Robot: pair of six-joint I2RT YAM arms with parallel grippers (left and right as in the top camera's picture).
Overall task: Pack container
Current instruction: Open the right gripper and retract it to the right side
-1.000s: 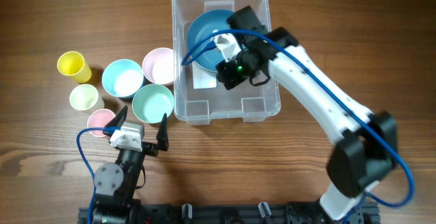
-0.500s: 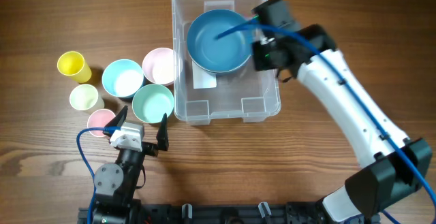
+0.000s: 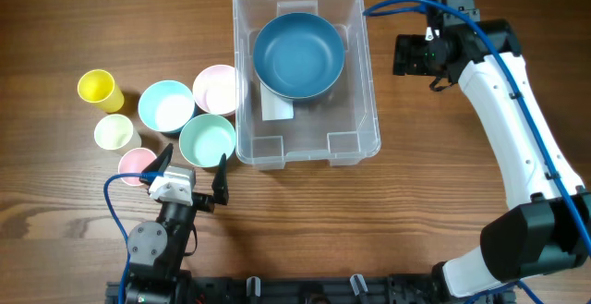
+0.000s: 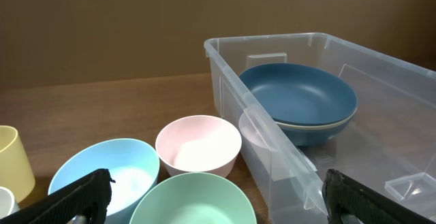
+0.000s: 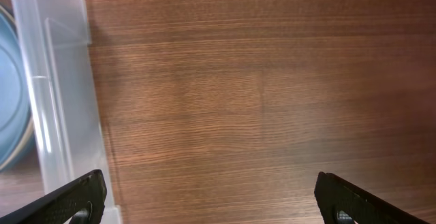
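The container point(image 3: 355, 145), a clear rectangular bin, stands at the table's middle back. A dark blue bowl point(image 3: 298, 54) lies in its far half. In the left wrist view the blue bowl point(image 4: 298, 94) rests on a paler bowl inside the container point(image 4: 293, 166). My right gripper point(image 3: 406, 54) hangs open over bare wood to the right of the bin, nothing between its fingers. The right wrist view shows the container's wall point(image 5: 61, 115) at the left and the right gripper point(image 5: 211, 200) open. My left gripper point(image 3: 194, 164) stands open near the front, just in front of a mint green bowl point(image 3: 208, 140).
Left of the bin sit a pink bowl point(image 3: 215, 89), a light blue bowl point(image 3: 166, 106), a yellow cup point(image 3: 99, 89), a pale cup point(image 3: 114, 131) and a pink cup point(image 3: 137, 164). The left gripper point(image 4: 218, 203) looks over the green bowl point(image 4: 194, 200).
My right gripper let go of the blue bowl inside the container, opened wide and swung right, out over bare table. The left arm has not moved.
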